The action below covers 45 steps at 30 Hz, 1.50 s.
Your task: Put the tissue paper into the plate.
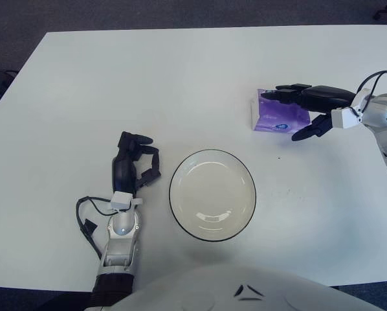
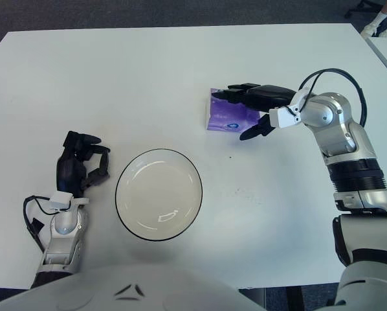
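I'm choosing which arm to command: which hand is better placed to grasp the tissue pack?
Right. The right hand is already spread over the tissue pack, while the left hand sits left of the plate.

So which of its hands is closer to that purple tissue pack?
The right hand. Its fingers reach over the tissue pack from the pack's right, not yet gripping it. The left hand sits far off, left of the plate.

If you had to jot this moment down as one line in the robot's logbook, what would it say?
phase: reaching | right hand: open, over tissue pack, not gripping | left hand: idle, left of plate | plate: holds nothing
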Motion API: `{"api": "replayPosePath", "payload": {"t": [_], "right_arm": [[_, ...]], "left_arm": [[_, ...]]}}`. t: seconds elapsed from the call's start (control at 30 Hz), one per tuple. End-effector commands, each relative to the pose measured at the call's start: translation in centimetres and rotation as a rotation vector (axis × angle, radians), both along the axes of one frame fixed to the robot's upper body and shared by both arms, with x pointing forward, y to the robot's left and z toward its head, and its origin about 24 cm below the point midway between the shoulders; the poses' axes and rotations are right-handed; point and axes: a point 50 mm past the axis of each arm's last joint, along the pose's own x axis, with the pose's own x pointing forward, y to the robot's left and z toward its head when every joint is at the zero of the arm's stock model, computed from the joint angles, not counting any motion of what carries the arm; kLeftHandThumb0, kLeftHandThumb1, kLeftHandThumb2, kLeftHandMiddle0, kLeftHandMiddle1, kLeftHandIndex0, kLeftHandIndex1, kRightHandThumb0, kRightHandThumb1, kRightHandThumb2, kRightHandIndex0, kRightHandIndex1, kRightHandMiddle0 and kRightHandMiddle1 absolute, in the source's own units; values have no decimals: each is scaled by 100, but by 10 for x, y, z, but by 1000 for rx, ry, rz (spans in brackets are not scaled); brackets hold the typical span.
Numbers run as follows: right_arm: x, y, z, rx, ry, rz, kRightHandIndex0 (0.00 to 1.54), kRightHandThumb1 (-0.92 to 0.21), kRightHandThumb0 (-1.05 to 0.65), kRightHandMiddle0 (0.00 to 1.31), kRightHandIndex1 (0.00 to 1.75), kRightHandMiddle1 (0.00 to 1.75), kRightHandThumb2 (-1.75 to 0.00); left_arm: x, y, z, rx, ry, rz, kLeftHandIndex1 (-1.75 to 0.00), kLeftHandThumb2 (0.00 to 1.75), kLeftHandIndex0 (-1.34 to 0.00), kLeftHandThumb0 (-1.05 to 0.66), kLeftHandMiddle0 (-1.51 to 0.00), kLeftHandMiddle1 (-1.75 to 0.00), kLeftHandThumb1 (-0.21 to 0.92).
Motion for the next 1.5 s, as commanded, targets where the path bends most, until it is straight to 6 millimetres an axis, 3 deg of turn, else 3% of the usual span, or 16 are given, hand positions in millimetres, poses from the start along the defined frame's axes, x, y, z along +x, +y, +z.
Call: {"api": "replayPosePath", "payload": {"t": [0.0,0.73,1.27,1.47], "right_arm": [[1,5,4,-15,7,21,0,-53,-95,0,0,0,-55],[22,17,-7,-144,89,24,0,-41,-92,0,0,0,-68],[34,12,-1,-88,-52,-16,0,-40,-93,0,0,0,-71],[35,12,1,-68,-139,-13,0,-48,-100,0,0,0,-66]], "left_arm": [[-23,-3,-36,-19,192,11,-175,101,-33,-1,-62,-141,49],[-25,-3,-37,-41,182,20,-175,101,-33,-1,-65,-138,49],[-27,-2,-37,-27,198,25,-175,102,-32,-1,-63,-143,49],[-27,-2,-37,-25,191,12,-175,105,-33,-1,-63,-144,47]]}}
